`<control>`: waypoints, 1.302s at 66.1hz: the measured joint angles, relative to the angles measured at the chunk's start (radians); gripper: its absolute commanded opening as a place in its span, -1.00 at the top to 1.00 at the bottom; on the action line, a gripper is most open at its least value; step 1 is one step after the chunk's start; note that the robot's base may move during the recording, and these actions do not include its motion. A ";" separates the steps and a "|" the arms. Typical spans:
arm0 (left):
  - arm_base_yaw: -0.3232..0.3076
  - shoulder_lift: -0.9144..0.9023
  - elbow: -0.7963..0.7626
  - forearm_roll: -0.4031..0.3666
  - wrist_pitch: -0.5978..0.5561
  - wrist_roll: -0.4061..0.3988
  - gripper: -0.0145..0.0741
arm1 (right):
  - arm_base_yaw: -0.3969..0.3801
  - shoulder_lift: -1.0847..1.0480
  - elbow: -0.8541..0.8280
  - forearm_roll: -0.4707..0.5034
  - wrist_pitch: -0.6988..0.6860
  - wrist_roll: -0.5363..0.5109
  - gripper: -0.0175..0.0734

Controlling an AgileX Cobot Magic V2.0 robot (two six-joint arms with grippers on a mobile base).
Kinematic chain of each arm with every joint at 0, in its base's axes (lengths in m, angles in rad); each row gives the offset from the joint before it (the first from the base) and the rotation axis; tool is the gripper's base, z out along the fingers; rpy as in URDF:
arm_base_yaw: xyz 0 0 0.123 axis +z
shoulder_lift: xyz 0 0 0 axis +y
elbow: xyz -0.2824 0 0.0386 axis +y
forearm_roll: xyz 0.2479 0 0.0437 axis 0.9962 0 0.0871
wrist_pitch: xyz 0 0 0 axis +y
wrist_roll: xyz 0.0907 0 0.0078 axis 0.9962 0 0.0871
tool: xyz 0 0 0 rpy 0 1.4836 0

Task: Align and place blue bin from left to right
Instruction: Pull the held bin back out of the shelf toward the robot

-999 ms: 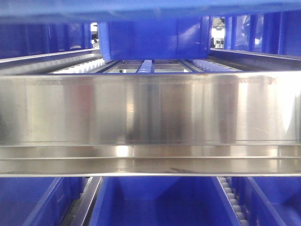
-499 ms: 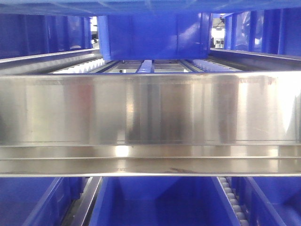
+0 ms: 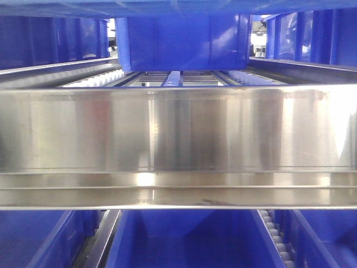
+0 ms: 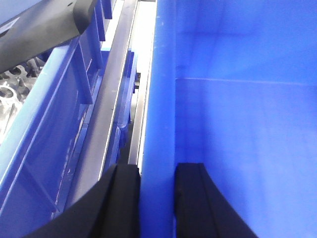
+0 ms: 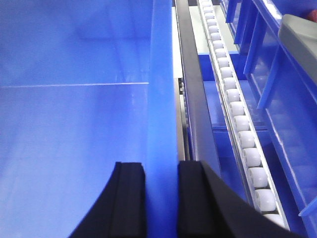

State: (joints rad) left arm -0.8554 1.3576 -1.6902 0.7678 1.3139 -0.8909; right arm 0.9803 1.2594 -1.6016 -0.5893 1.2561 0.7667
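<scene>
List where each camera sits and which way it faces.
Front view: before the rack, level with its steel rail, facing along the roller lanes to a far crate; no robot parts show.
Left wrist: behind the left end effector, looking along the left wall of the blue bin, which it clamps.
Right wrist: behind the right end effector, looking along the clamped right wall; roller track beside it.
Both wrist views share the bin's interior.

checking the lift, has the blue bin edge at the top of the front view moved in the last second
Yes. The blue bin edge has shifted upward, away from the steel beam, uncovering more of the far bin behind.
</scene>
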 measured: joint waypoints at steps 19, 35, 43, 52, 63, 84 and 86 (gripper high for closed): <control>0.000 0.000 0.000 0.000 0.000 0.000 0.92 | 0.000 0.000 0.000 0.000 0.000 0.000 0.98; 0.000 0.000 0.000 0.000 0.000 0.000 0.92 | 0.000 0.000 0.000 0.000 0.000 0.000 0.98; 0.000 0.000 0.000 0.000 0.000 0.000 0.92 | 0.000 0.000 0.000 0.000 0.000 0.000 0.98; 0.000 0.000 0.000 0.000 0.000 0.000 0.92 | 0.000 0.000 0.000 0.000 0.000 0.000 0.98; 0.002 0.000 0.000 0.000 0.000 0.000 0.92 | 0.000 0.000 0.000 0.000 0.000 0.000 0.98; 0.002 0.002 0.000 0.000 0.000 0.000 0.92 | 0.000 0.000 0.000 0.000 0.000 0.000 0.98; 0.002 0.002 0.000 0.000 0.000 0.000 0.92 | 0.000 0.000 0.000 0.000 0.000 0.000 0.98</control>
State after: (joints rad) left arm -0.8529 1.3594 -1.6902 0.7682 1.3139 -0.8909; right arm 0.9803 1.2594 -1.6016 -0.5893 1.2561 0.7667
